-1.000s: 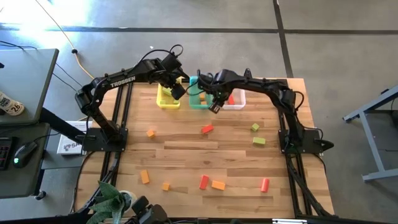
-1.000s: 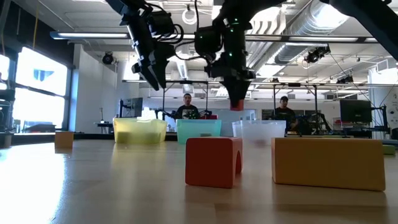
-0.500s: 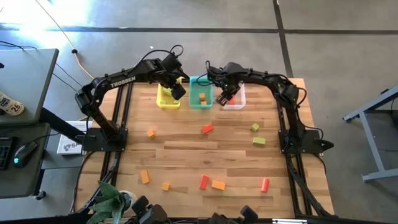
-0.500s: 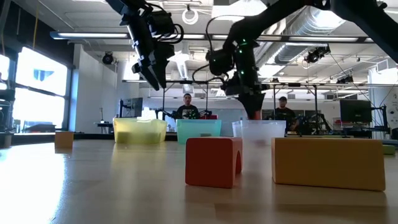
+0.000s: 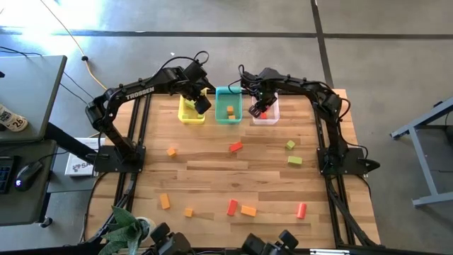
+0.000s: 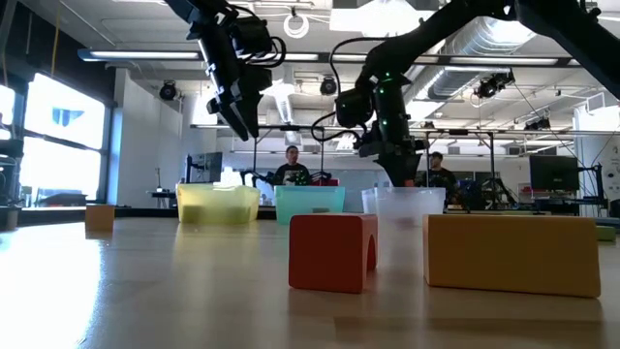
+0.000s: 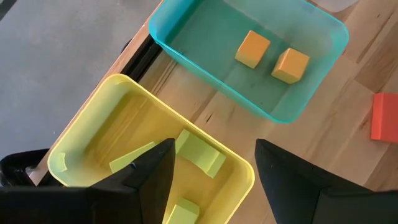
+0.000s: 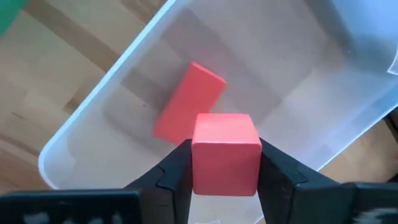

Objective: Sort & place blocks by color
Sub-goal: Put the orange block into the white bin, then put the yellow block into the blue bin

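right wrist view shows the right gripper [image 8: 225, 163] clamped on a red cube [image 8: 225, 152], held above the clear bin [image 8: 74, 134], where another red block [image 8: 186, 109] already lies flat. in the high view this gripper [image 5: 260, 110] hangs over that bin [image 5: 273, 117] at the far end of the table [image 5: 212, 170], beside the teal bin [image 5: 228, 119]. the step in hand looks like the drop of a red piece into its bin; the next move calls for the fingers to part while the cube is inside the rim.

the left gripper [image 7: 211, 171] waits with fingers apart over the yellow bin [image 7: 87, 134], which holds light green blocks [image 7: 199, 152]. the teal bin [image 7: 311, 81] holds two orange blocks [image 7: 252, 48]. more blocks, such as the red one mid-table [image 5: 236, 146], lie unsorted.
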Controlling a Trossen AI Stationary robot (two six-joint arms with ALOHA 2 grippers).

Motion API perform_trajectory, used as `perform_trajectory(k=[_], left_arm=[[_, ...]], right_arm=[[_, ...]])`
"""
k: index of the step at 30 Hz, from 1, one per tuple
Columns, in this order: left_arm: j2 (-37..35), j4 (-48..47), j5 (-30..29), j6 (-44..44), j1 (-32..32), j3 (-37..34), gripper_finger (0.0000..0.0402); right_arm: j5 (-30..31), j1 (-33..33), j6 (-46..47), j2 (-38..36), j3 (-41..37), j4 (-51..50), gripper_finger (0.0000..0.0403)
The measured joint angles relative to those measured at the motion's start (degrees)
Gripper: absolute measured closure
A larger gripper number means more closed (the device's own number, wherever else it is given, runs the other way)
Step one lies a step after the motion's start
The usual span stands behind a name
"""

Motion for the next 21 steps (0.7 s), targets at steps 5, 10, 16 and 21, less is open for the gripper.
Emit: perform_trajectory(k=[5,10,16,21], left_arm=[[0.0,0.0,0.0,0.0,0.0,0.0,0.0192],[0.0,0.0,0.0,0.0,0.0,0.0,0.0192],[0.0,-0.1,0.0,-0.4,-1.1,0.0,0.0192],[0.0,-0.6,0.0,-1.5,-3.6,0.0,0.0192]], right_arm=[[0.3,0.3,-0.4,0.0,0.1,-0.6,0.0237],[0.0,0.4,1.5,0.0,2.3,-2.4,0.0211],[-0.2,0.8,3.7,0.0,8.4,-7.8,0.0209],[-2.6,3.4,5.9,0.0,12.8,-11.0,0.0208]])
